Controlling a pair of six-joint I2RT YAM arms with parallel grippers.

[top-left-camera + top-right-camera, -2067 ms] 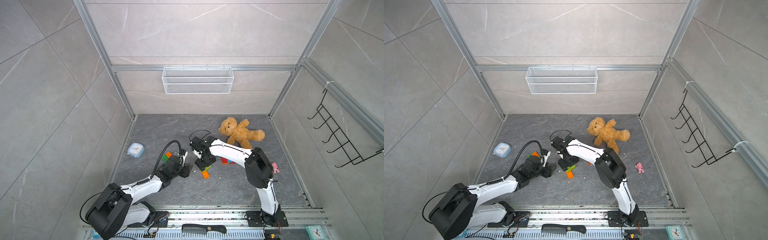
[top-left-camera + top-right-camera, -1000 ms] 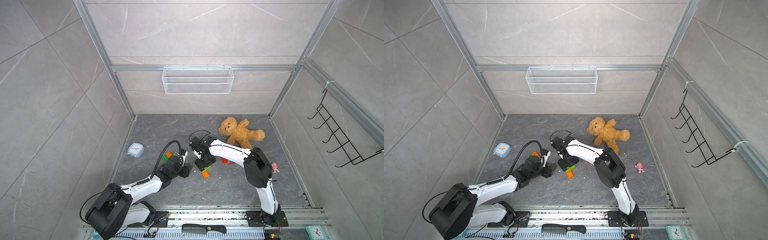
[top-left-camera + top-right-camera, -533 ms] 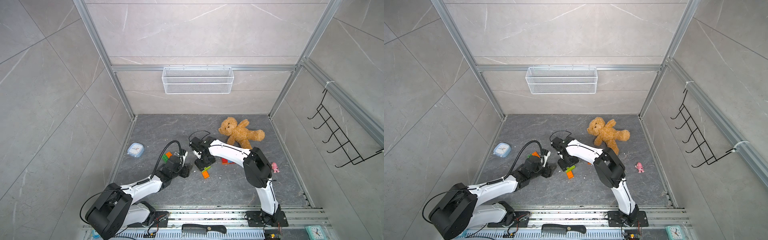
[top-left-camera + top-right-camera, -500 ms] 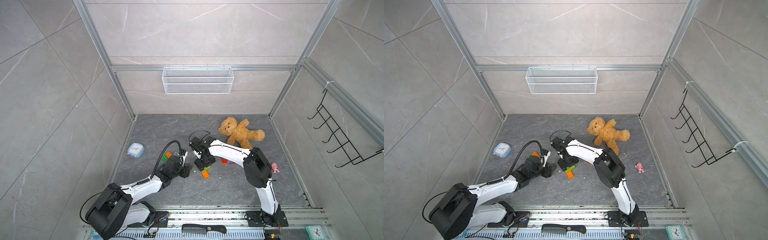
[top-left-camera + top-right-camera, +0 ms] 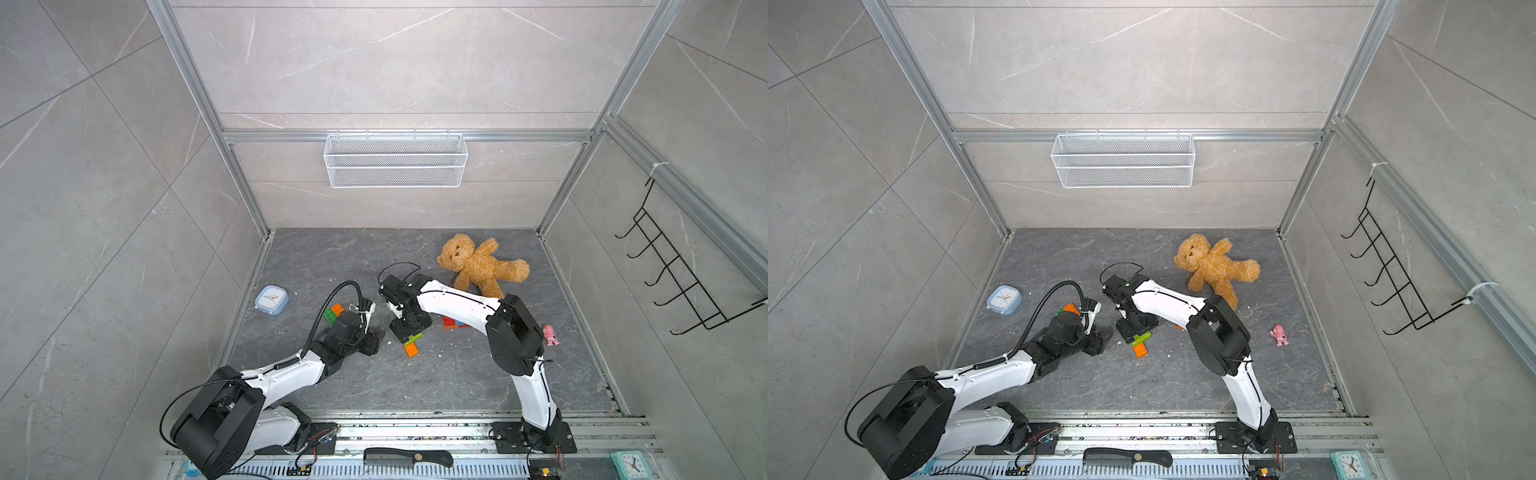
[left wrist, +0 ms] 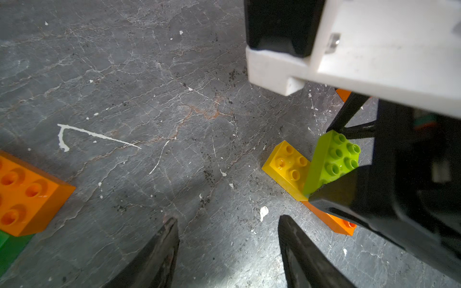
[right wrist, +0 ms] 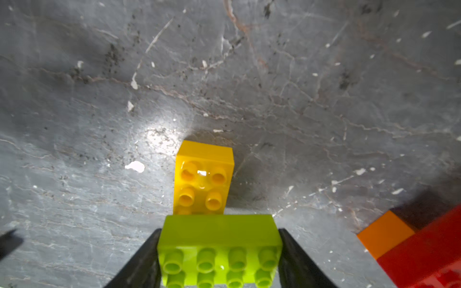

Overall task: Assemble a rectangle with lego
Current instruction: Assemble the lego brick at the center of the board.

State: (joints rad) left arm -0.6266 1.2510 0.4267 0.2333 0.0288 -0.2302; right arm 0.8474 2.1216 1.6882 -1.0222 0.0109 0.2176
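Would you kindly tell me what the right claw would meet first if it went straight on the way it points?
Most likely the yellow brick, lying directly ahead of the right claw and the lime brick it grips; depth is unclear, so they may already touch.

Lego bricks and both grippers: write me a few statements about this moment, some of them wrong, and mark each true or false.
1. The right gripper is shut on the lime brick. True.
2. The left gripper holds the orange brick. False: its jaws stand open with nothing between them, and that brick lies on the floor off to one side.
3. The yellow brick lies studs up on the floor. True.
4. The teddy bear sits in the wire basket. False: it lies on the floor.
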